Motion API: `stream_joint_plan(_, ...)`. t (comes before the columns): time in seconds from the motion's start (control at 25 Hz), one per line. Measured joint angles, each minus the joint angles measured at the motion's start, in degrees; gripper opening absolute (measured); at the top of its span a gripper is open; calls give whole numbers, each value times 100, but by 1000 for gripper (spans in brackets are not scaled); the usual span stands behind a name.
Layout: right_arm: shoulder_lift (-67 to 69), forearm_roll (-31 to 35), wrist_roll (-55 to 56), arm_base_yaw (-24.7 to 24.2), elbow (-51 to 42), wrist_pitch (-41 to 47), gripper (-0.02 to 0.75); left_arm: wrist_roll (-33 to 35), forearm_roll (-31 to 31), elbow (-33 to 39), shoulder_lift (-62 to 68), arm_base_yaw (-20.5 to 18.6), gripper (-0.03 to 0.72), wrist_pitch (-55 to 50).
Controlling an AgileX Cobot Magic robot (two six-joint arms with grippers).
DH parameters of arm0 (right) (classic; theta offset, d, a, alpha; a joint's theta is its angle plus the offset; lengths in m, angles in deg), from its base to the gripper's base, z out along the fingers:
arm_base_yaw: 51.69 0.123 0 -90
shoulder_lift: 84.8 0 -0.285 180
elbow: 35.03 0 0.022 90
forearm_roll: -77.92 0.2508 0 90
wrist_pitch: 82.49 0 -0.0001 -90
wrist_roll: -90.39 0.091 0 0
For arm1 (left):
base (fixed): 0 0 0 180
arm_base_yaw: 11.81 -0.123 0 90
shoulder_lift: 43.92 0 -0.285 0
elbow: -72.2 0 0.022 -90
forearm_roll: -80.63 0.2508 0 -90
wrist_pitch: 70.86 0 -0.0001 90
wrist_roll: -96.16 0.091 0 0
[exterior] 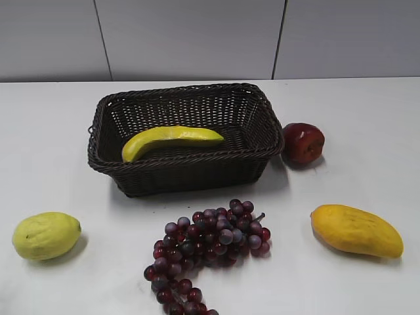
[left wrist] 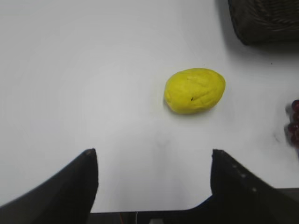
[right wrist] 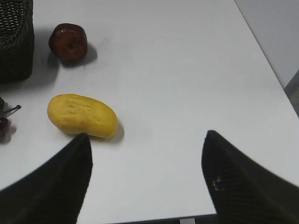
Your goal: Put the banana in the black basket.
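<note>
The banana (exterior: 172,139) lies inside the black basket (exterior: 197,172) at the back middle of the table, its ends pointing left and right. Neither arm shows in the exterior view. My left gripper (left wrist: 153,158) is open and empty above the table's front left; a corner of the basket (left wrist: 264,21) shows at the top right of its view. My right gripper (right wrist: 145,142) is open and empty above the table's front right; the basket's side (right wrist: 16,42) shows at the top left of its view.
A round yellow-green fruit (exterior: 46,235) (left wrist: 194,90) lies front left. A bunch of dark red grapes (exterior: 207,246) lies in front of the basket. An orange-yellow mango (exterior: 356,230) (right wrist: 82,115) lies front right. A dark red apple (exterior: 303,142) (right wrist: 68,41) sits right of the basket.
</note>
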Motion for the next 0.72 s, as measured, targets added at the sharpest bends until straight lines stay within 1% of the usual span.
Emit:
stream_joint_plan(0.16,0,0,0,0,0,0,583,-18,0,337,-1181,0,557,99)
stream_joint_plan(0.32,0,0,0,0,0,0,583,-23,144,366,-2042,0,557,-44)
stream_joint_plan(0.52,0,0,0,0,0,0,583,-23,679,431,-2531,0,557,-221)
stream_joint_plan(0.72,0,0,0,0,0,0,583,-23,769,705,-2554,0,557,181)
